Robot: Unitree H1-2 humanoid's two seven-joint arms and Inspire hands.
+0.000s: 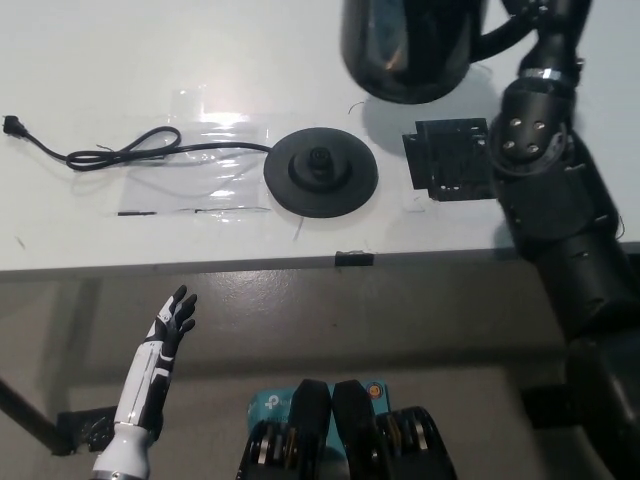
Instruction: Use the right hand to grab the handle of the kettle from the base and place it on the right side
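The black kettle (410, 45) hangs in the air at the top of the head view, its upper part cut off by the picture's edge. It is to the upper right of its round black base (320, 172), which lies bare on the white table (100, 60). My black right hand (552, 22) is shut on the kettle's handle (500, 40) at the top right; most of the hand is out of frame. Below the table's front edge at the lower left, my white left hand (172, 320) rests open.
The base's black cord (130, 150) snakes left across the table to a plug (15, 125). A flat black square (450, 158) lies right of the base, under the kettle's right side and partly behind my right arm. A small black tab (355, 258) sits on the table's front edge.
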